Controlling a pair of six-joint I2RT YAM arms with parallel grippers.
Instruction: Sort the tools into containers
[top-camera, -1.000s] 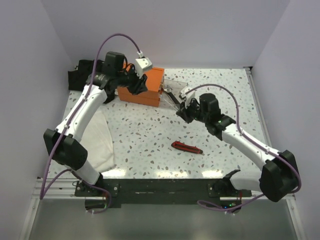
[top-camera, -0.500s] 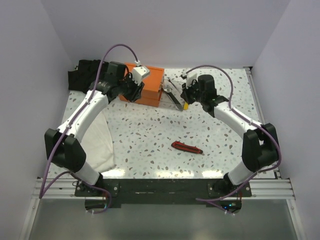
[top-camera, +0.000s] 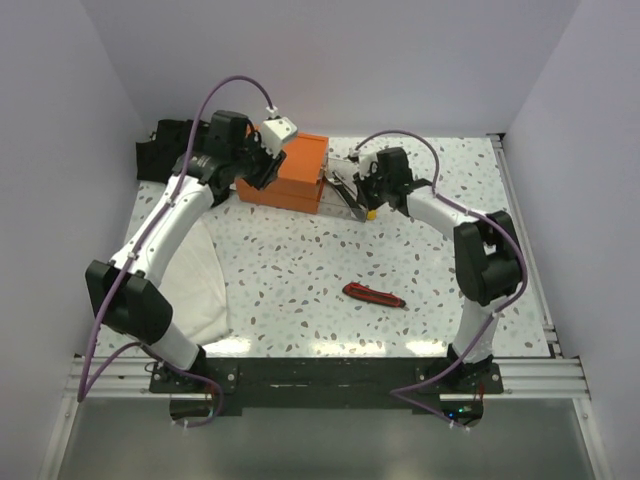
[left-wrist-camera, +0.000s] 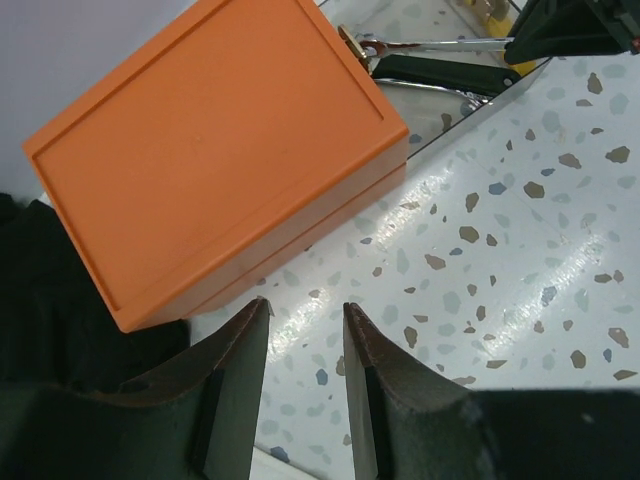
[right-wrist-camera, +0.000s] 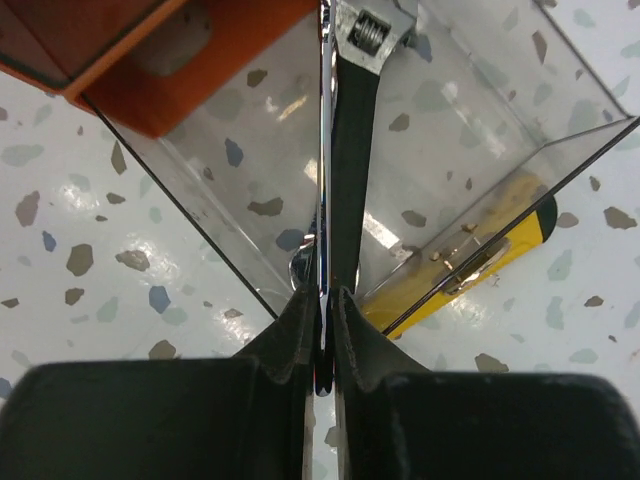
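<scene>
right pincer (right-wrist-camera: 324, 302) clamps thin silver tool (right-wrist-camera: 350, 180) at handle tail | likely stiff, head-heavy; better mid-handle | left pincer (left-wrist-camera: 303, 312) parted, empty

I see the dark-handled adjustable wrench (right-wrist-camera: 350, 150) in the clear tray (right-wrist-camera: 470, 110) by the orange box (top-camera: 285, 175). The yellow utility knife (right-wrist-camera: 420, 292) lies beside the tray, and the red-and-black utility knife (top-camera: 374, 294) well apart.

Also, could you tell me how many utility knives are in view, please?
2: the red-and-black knife lies on the table; the yellow knife is at the clear tray's corner. Others may be hidden.
</scene>
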